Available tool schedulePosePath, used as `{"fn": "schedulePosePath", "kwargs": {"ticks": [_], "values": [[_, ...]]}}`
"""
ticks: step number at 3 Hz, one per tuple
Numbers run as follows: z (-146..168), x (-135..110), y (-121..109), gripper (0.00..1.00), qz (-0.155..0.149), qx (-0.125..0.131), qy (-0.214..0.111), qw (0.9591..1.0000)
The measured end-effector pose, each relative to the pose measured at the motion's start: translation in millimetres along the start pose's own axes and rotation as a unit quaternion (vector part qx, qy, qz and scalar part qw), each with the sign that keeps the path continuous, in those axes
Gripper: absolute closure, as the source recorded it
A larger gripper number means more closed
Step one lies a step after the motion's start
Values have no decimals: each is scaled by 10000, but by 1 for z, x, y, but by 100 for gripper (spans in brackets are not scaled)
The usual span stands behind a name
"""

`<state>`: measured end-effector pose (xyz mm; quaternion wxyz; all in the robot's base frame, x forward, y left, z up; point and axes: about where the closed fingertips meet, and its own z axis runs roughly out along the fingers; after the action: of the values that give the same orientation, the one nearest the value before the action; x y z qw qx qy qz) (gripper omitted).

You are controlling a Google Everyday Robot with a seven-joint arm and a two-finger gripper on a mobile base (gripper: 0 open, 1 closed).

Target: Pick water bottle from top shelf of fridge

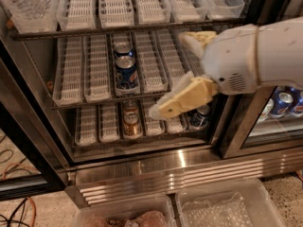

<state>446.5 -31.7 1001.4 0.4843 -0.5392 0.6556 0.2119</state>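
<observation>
Two spread fingers (182, 100) frame empty air as the gripper (169, 74) hangs near the right edge of the fridge (180, 167), well apart from the water bottle (26, 4) at the left corner of the top shelf (113, 4); a hasty diagonal reach could clip the rail (142, 27) or Pepsi cans (126, 70)

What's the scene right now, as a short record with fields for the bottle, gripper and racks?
water bottle: far left of the top shelf, partly cropped
gripper: open, in front of the lower racks, right of the Pepsi cans, apart from the bottle
middle rack: two Pepsi cans in one lane
bottom rack: gold cans, one dark can further right
</observation>
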Motion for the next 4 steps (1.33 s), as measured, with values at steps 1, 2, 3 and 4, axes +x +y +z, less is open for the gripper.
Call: {"fn": "schedulePosePath", "kwargs": {"ticks": [1,2,3,4], "values": [[50,-25,4,0,181,111,-601,9980],[93,-60,6,0,144,295,-1081,9936],[127,-105,4,0,-172,342,-1452,9887],[127,-105,5,0,-178,339,-1455,9886]]}}
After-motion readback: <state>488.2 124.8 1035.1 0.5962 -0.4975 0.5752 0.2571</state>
